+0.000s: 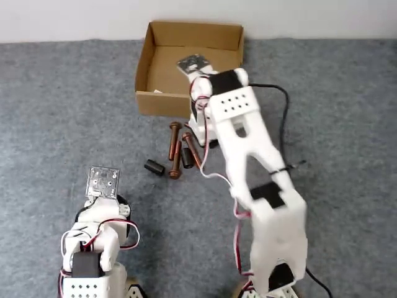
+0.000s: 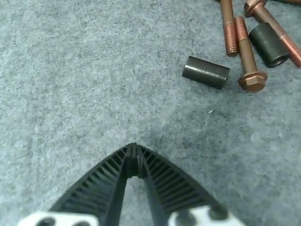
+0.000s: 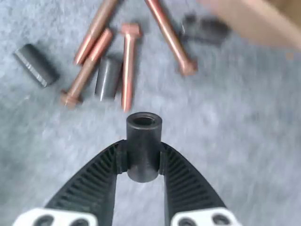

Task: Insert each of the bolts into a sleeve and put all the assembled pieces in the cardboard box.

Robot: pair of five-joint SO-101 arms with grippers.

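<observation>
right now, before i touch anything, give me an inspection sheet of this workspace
surface: grey carpet, flat
job's things: four bolts lying unassembled near the cardboard box; loose sleeves among them; held sleeve off the carpet
clutter: nothing seen
hands: left hand shut, empty, over bare carpet; right hand shut on the held sleeve
cables: black cable over the carpet; red and white wires on the arms
surroundings: pale wall behind the box
</observation>
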